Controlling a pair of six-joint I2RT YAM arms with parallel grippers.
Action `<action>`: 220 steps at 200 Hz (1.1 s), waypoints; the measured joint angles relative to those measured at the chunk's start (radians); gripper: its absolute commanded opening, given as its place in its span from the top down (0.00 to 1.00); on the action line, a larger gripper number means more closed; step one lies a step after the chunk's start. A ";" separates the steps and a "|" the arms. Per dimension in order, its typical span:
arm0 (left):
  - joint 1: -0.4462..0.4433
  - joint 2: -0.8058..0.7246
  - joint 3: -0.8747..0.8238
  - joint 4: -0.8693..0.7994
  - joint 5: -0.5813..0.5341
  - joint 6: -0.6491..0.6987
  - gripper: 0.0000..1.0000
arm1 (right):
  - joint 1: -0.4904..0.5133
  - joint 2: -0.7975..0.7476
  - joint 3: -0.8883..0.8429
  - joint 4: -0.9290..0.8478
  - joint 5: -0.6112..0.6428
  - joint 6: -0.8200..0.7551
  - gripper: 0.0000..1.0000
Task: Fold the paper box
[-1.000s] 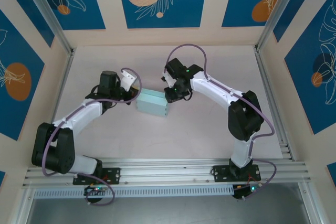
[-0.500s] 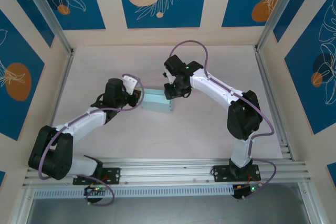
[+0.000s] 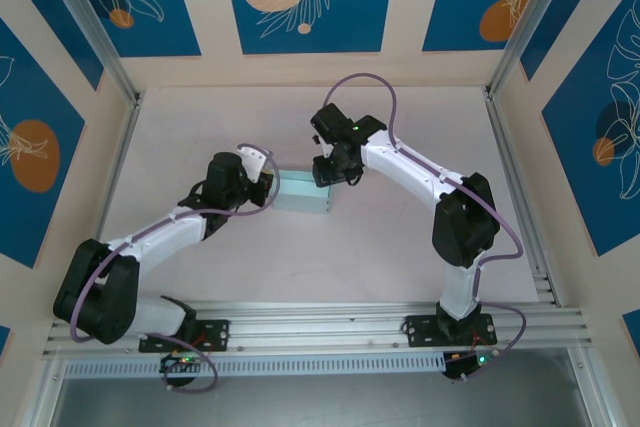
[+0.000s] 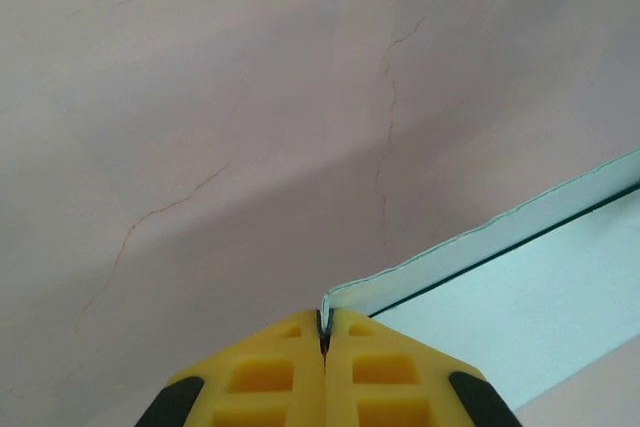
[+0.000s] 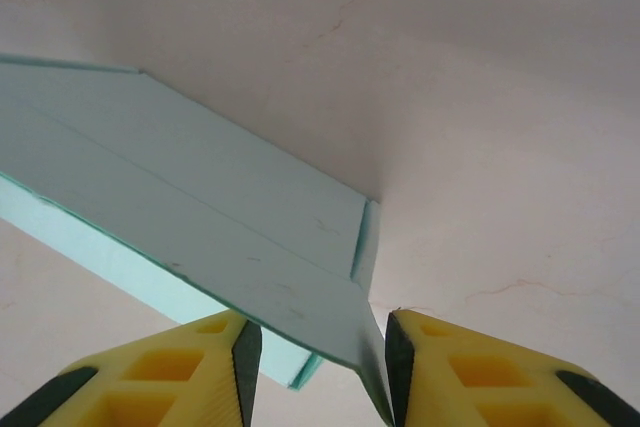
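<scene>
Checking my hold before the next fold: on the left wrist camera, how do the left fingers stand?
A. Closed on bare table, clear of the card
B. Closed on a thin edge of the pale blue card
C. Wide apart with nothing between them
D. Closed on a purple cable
B: the left fingers meet, with a corner of the paper box edge pinched in the seam between them.

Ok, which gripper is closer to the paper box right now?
Left: the left gripper is pinched shut on an edge of the paper box. The right gripper straddles a corner at its other end, jaws apart, so hardly farther.
</scene>
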 measured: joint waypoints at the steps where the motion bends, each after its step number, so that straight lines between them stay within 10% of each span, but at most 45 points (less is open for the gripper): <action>1: 0.000 0.000 0.000 0.000 0.000 0.000 1.00 | 0.000 0.000 0.000 0.000 0.002 0.000 0.60; 69: -0.002 0.001 0.016 -0.027 -0.016 0.018 1.00 | 0.000 0.000 0.006 -0.015 0.026 0.011 0.77; 220: -0.041 0.002 0.017 -0.027 -0.102 0.015 1.00 | -0.003 0.000 0.006 -0.010 -0.044 0.108 0.77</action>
